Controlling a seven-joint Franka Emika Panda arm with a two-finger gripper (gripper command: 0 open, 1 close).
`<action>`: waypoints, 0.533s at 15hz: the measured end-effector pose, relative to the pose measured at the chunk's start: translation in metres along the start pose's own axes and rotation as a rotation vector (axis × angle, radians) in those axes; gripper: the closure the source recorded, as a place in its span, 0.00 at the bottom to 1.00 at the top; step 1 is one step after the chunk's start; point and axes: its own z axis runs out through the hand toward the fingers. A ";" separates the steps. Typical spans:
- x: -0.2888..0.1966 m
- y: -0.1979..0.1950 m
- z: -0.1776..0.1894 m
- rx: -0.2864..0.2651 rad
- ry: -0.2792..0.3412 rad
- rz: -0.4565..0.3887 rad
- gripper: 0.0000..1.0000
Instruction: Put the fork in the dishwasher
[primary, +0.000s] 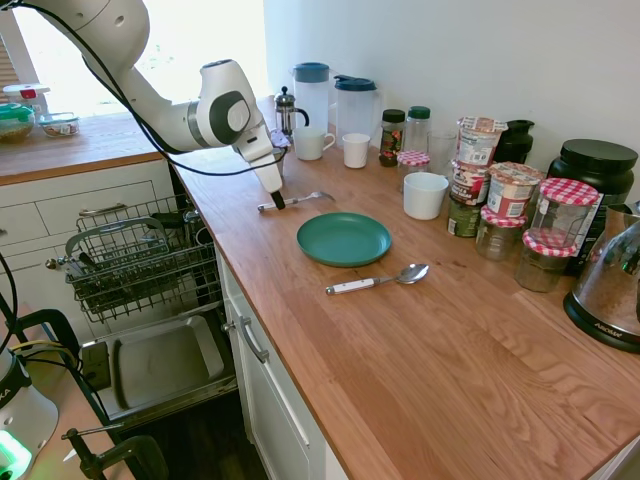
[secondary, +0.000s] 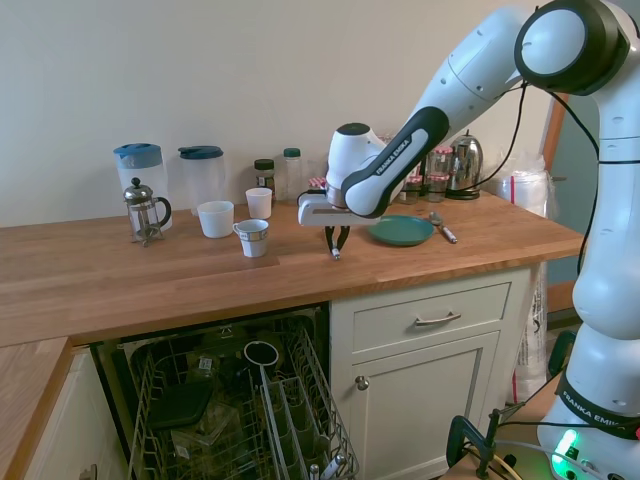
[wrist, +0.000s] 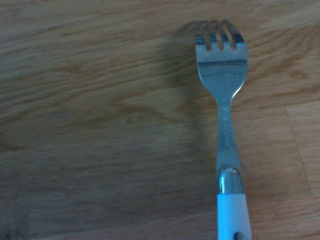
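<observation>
First exterior view: tool (primary: 277, 202) down on pale handle end of fork (primary: 297, 200), fingers closed on it; fork on bench (primary: 420, 340), tines pointing away from tool toward green plate (primary: 343, 238). Dishwasher (primary: 140, 260) open below tool, rack pulled out.

Second exterior view: tool (secondary: 335, 244) at bench (secondary: 150, 280) front edge, above dishwasher (secondary: 240, 410).

Wrist view: fork (wrist: 223, 100) over wood grain, tines far from tool.

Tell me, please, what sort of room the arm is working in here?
Almost certainly a home kitchen: a wooden worktop over white drawers, an open dishwasher with its rack pulled out, and jugs, jars and a kettle along the wall.
</observation>
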 end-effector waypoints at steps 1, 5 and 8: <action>-0.001 0.001 -0.003 -0.011 -0.005 -0.006 1.00; -0.002 -0.002 -0.058 0.014 -0.021 -0.038 1.00; -0.005 0.011 -0.107 0.026 -0.052 -0.084 1.00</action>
